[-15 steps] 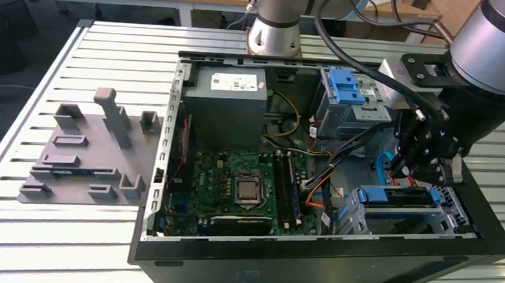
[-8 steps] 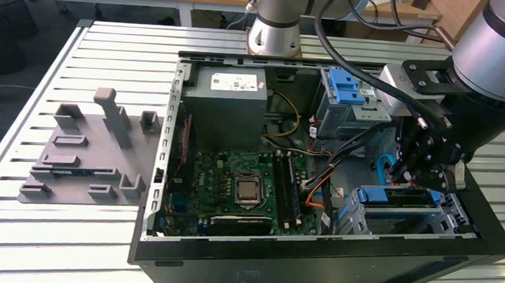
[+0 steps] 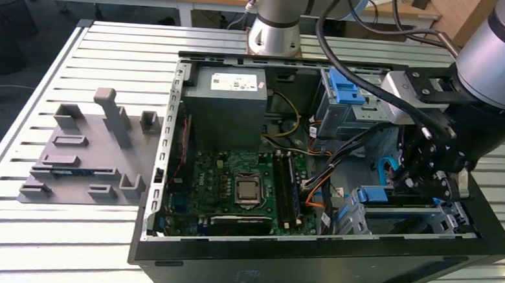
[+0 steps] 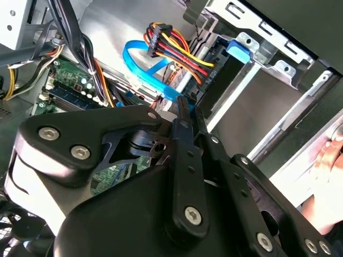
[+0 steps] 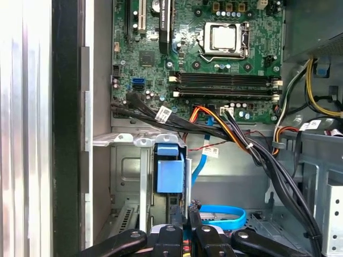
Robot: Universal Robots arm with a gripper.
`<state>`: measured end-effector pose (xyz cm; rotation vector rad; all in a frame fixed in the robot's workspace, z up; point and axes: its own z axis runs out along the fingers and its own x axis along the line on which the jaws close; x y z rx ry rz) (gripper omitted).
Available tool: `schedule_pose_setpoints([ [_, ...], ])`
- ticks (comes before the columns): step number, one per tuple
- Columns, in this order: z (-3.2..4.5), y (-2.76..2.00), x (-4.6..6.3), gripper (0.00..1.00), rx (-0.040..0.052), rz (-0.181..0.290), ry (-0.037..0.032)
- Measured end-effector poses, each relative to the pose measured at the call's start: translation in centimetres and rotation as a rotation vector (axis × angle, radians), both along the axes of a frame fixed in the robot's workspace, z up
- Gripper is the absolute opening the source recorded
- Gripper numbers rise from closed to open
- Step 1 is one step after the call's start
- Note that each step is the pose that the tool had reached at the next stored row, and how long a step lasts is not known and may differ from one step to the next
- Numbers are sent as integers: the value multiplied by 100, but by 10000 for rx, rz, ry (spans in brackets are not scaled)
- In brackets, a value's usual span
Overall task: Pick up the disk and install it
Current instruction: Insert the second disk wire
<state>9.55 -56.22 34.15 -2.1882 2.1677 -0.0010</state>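
The disk [image 3: 396, 212] sits in the metal drive cage [image 3: 445, 221] at the near corner of the open computer case, on the exterior view's right. Little more than its blue plastic edge [image 5: 170, 175] shows in the cage slot [image 5: 128, 166]. My gripper [image 3: 415, 179] hangs inside the case just above that cage. In both wrist views its black fingers are closed on the disk's edge. In the second wrist view the gripper [image 4: 185, 110] lies next to a blue flat cable [image 4: 142, 64].
A motherboard [image 3: 242, 186] covers the case floor, with a grey power supply box [image 3: 229, 98] behind it. Black and orange cable bundles [image 5: 236, 134] cross near the cage. An upper bay carries a blue latch [image 3: 346, 91]. A grey plastic fixture [image 3: 88, 152] stands on the slatted table.
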Motion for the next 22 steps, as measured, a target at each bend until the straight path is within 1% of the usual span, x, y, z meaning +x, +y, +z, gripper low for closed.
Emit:
schedule_pose_setpoints([
  [2,-3,-12,0,16,0,2,0],
  [6,-11,-18,2,16,0,17,0],
  [11,-16,-41,2,16,-1,18,-2],
  [16,-26,-42,4,16,-1,27,-5],
  [22,-39,-42,32,16,0,26,-5],
])
